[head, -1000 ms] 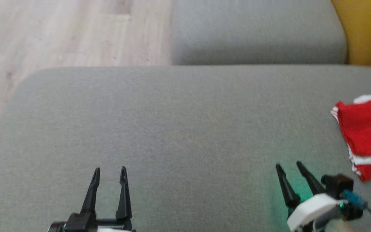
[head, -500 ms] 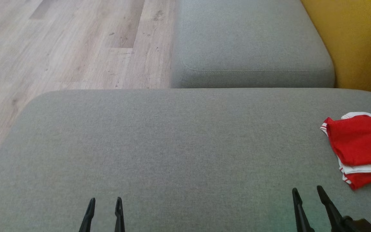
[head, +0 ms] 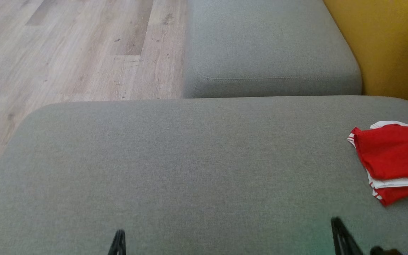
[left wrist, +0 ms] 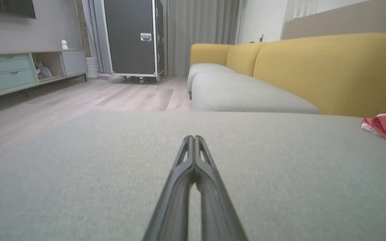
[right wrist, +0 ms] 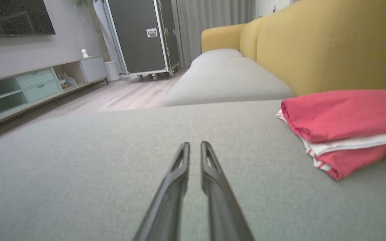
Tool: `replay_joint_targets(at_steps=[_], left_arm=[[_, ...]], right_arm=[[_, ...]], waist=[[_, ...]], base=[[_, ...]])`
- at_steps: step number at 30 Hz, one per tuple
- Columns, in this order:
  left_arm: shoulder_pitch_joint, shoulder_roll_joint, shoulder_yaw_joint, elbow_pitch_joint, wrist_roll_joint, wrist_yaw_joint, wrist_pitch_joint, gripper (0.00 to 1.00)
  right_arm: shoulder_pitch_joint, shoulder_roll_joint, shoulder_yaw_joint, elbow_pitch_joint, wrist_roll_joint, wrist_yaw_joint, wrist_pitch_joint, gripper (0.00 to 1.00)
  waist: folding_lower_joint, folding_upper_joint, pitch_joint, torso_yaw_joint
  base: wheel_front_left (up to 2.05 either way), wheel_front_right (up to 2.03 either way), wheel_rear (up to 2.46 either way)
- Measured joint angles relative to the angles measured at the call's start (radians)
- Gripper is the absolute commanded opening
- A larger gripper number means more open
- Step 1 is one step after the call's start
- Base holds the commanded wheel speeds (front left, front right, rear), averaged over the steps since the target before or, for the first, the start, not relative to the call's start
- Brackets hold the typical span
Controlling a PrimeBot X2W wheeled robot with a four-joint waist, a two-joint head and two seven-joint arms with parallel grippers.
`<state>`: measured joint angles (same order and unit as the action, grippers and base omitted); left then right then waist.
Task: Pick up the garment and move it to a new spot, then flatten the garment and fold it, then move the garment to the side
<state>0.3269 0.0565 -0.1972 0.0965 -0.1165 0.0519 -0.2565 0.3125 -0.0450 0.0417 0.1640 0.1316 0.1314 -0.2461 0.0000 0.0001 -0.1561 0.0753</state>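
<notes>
**Mia:** What is closest, at the bottom of the left wrist view?

**Ben:** The left gripper [left wrist: 193, 138]. Its two dark fingers are pressed tight together, and nothing is between them. It is low over the big grey cushion [left wrist: 79, 174].

**Mia:** And the right gripper [right wrist: 194, 145]?

**Ben:** It comes up from the bottom middle of the right wrist view. Its fingers are almost together, with a thin gap at the tips. Nothing is in the gap.

**Mia:** Where is the garment [right wrist: 343, 113]?

**Ben:** It is red with white bands. It lies folded on the same cushion, at the right side of that view. It is near the right gripper but not touching it. In the head view it sits at the right edge, partly cut off.

**Mia:** What is behind it?

**Ben:** A yellow sofa back [right wrist: 330, 43]. A second grey cushion [head: 267, 46] is at the upper middle of the head view. The wooden floor [head: 66, 53] is at the upper left.

**Mia:** And far away?

**Ben:** A big black case [left wrist: 132, 36] on wheels is at the top of the left wrist view. A grey curtain [left wrist: 203, 23] hangs beside it. A low cabinet [left wrist: 8, 70] with pale green drawers is at the left edge.
</notes>
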Motion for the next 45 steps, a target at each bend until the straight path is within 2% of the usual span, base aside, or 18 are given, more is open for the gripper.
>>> replay_joint_targets(at_steps=[10,45], left_arm=[[0.013,0.002,0.002,0.029,-0.095,-0.001,0.018,0.0],[-0.104,0.012,0.051,0.078,-0.544,-0.062,0.1,0.0]], right_arm=[[0.009,0.0,0.001,0.029,0.091,0.0,0.016,0.0],[-0.09,-0.001,-0.029,0.052,0.528,0.0,0.103,0.0]], waist=[[0.0,0.0,0.011,-0.005],[0.0001,0.0,0.056,-0.026]], base=[[0.0,0.0,0.0],[0.0,0.0,0.0]])
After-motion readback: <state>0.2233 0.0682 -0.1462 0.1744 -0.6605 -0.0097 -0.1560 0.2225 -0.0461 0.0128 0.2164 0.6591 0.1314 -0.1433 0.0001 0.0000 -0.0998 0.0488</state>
